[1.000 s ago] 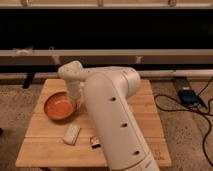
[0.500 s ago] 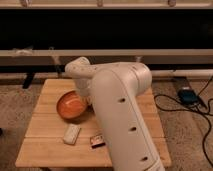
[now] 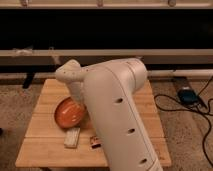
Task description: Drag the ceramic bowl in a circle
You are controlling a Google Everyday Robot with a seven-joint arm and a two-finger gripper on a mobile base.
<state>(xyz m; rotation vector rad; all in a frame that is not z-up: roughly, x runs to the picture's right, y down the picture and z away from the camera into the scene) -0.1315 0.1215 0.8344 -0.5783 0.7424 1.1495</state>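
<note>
**Bowl engaged over the worktop's left side; the circle's progress cannot be read**

Nearest the camera, the arm's thick white link (image 3: 117, 125) fills the middle of the view and covers much of the worktop (image 3: 147, 117). Near the front edge lie a pale flat block (image 3: 72, 137) and, just beside it to the right, a small dark item (image 3: 93, 142) too small to identify. Just behind the block, close to it though contact cannot be made out, is the ceramic bowl (image 3: 67, 112), left of the worktop's centre, with its right portion hidden by the arm.

The slimmer forearm (image 3: 75, 92) bends down from the elbow toward the bowl's right rim. The hand is hidden behind the thick link, so where it meets the bowl and how far it is open cannot be told.

Judged from this, the reach to the bowl is done and the bowl looks lifted off the worktop. How much of the loop is traced, and where it must close, is not shown. What remains is at least to bring the bowl round to its start without pushing the block.

Further off, a dark box with cables (image 3: 187, 95) lies on the floor to the right.
</note>
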